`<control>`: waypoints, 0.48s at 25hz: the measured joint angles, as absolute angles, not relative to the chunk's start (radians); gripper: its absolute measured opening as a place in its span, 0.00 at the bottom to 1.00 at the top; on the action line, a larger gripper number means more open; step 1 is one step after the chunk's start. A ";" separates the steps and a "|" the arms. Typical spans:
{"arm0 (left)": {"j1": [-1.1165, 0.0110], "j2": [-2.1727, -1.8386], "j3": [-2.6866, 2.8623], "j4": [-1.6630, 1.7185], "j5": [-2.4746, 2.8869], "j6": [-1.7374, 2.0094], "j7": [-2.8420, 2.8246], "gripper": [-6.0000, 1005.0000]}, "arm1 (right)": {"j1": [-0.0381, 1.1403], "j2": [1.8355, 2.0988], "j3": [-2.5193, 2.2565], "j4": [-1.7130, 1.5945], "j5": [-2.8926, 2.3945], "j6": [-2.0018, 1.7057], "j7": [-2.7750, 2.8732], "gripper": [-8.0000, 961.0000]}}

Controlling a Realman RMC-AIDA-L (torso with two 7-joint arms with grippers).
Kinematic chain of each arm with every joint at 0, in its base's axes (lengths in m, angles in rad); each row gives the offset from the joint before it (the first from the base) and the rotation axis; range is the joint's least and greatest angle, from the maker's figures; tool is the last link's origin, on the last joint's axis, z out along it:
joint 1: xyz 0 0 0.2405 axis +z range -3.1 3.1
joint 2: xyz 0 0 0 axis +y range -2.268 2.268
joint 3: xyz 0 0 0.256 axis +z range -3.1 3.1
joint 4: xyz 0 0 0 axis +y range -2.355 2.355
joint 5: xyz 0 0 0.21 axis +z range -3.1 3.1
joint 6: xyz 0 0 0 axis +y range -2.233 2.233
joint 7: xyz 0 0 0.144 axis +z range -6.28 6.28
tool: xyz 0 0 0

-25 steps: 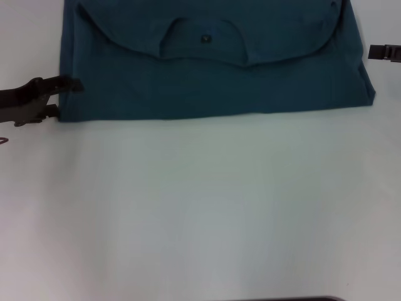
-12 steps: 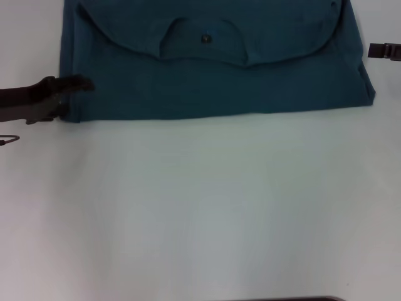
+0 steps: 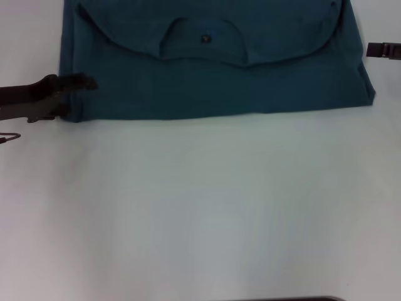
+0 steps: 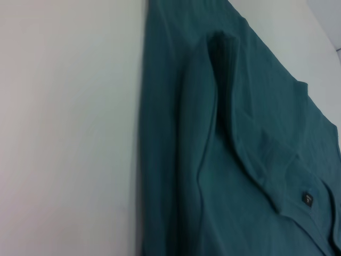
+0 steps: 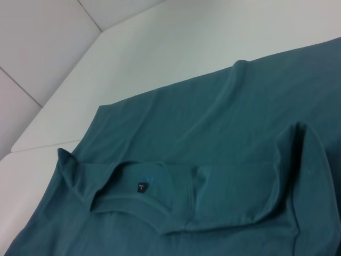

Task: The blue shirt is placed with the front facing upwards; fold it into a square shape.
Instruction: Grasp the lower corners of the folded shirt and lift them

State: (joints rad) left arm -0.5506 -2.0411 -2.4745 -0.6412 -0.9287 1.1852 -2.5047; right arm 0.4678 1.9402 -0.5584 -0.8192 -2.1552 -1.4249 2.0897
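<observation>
Head view shows the blue shirt (image 3: 213, 81) lying long side to side on the desk (image 3: 200, 207), its top cut off. The left gripper (image 3: 70, 99) has its fingers apart around the shirt's near left corner. The right gripper (image 3: 383, 50) sits just off the shirt's right edge; its fingers cannot be told.

left tool (image 3: 70, 99) farther onto shirt (image 3: 213, 69)

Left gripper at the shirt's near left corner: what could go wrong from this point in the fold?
1. The left gripper sits at the near left corner of the blue shirt, one finger over the cloth. It may catch only the top layer, leaving the layers beneath behind.
2. The right gripper is off the shirt's right edge, so a one-sided pull could skew the fold.
3. The folded-over collar flap lies loose and could shift.
</observation>
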 joint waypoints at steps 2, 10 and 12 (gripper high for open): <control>-0.548 -2.038 -2.475 -0.642 -0.930 1.178 -2.504 0.94 | 0.468 1.940 -0.558 -0.819 -2.155 -1.425 2.090 0.97; -0.553 -2.032 -2.477 -0.622 -0.931 1.172 -2.507 0.94 | 0.468 1.943 -0.558 -0.819 -2.155 -1.425 2.089 0.97; -0.555 -2.030 -2.477 -0.609 -0.934 1.172 -2.509 0.94 | 0.468 1.943 -0.558 -0.819 -2.155 -1.425 2.089 0.96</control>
State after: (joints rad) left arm -0.5549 -2.0303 -2.4774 -0.6093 -0.9341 1.1721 -2.5090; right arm 0.4679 1.9434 -0.5584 -0.8191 -2.1552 -1.4250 2.0892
